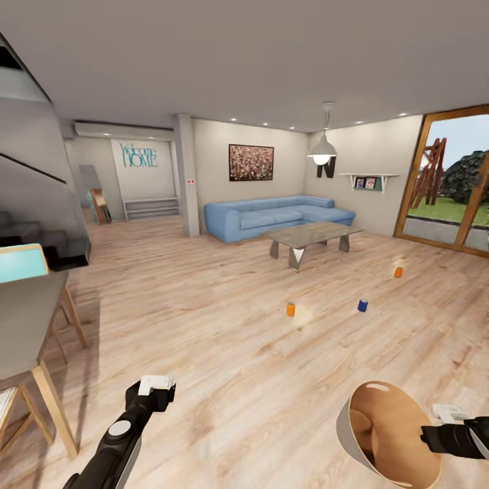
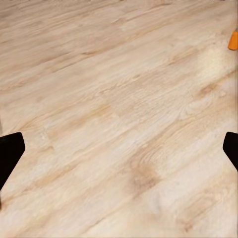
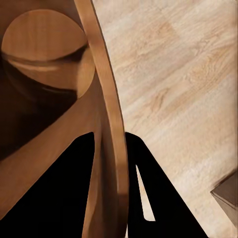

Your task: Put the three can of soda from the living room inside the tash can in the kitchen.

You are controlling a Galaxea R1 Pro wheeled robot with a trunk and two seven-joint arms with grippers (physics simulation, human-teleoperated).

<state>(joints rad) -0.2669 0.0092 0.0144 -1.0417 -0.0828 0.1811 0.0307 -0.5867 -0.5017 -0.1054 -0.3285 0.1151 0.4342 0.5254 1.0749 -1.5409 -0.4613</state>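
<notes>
Three soda cans stand on the living room's wood floor: an orange can (image 1: 291,310), a dark blue can (image 1: 363,305) to its right, and a second orange can (image 1: 399,272) farther right. My right gripper (image 1: 429,439) is shut on the rim of the trash can (image 1: 350,435), which is tilted with its brown inside facing me. In the right wrist view the fingers (image 3: 74,188) clamp the rim (image 3: 106,99) from both sides. My left gripper (image 1: 156,386) hangs open over bare floor; an orange can (image 2: 233,40) shows at the edge of its wrist view.
A blue sofa (image 1: 272,217) and a grey-brown low table (image 1: 309,234) stand beyond the cans. Wood-framed glass doors (image 1: 448,183) are at the right. A wooden table (image 1: 27,319) with chairs is close on my left, a staircase above it.
</notes>
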